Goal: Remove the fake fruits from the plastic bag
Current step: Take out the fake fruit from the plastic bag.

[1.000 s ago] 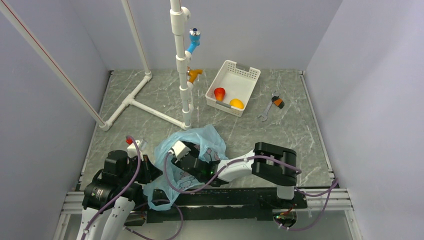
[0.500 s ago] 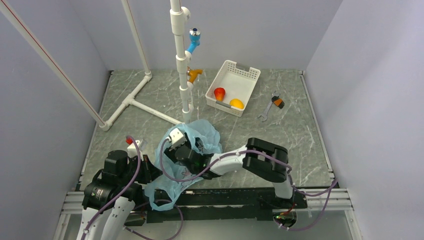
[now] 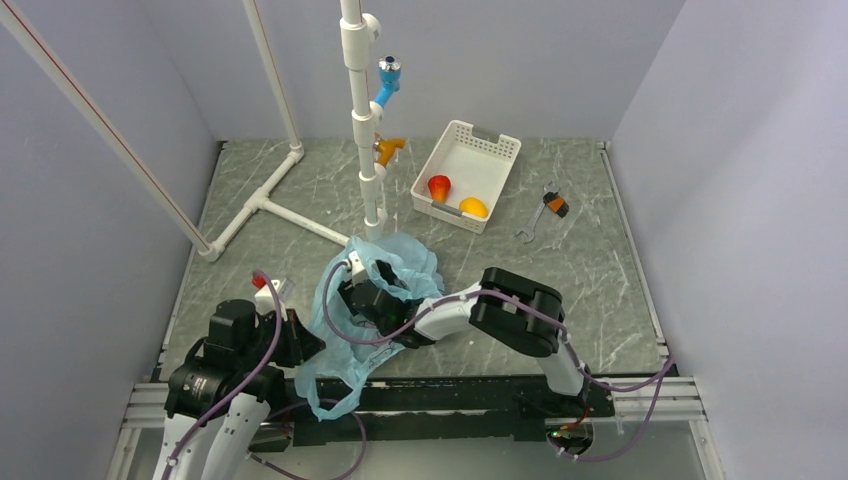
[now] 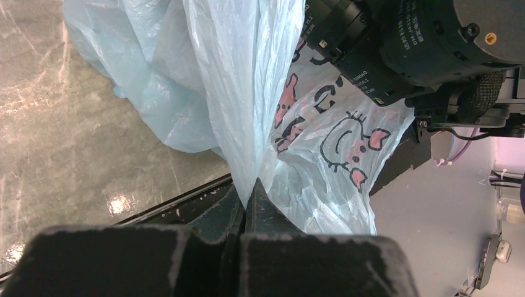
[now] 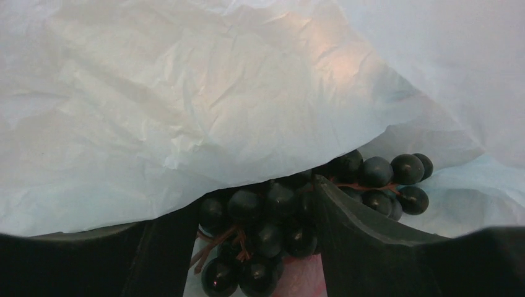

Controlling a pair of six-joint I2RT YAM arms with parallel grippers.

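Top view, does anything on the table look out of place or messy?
The plastic bag is crumpled in a heap, one loop handle drooping over the near edge of the table. A wrench lies loose right of the basket. Nothing looks spilled or broken.

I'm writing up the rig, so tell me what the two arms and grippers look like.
Left arm and right arm: black joint housings, white links, purple cables looping alongside. White lettering marks the right arm's motors. Left gripper and right gripper have matte black, wedge-shaped fingers.
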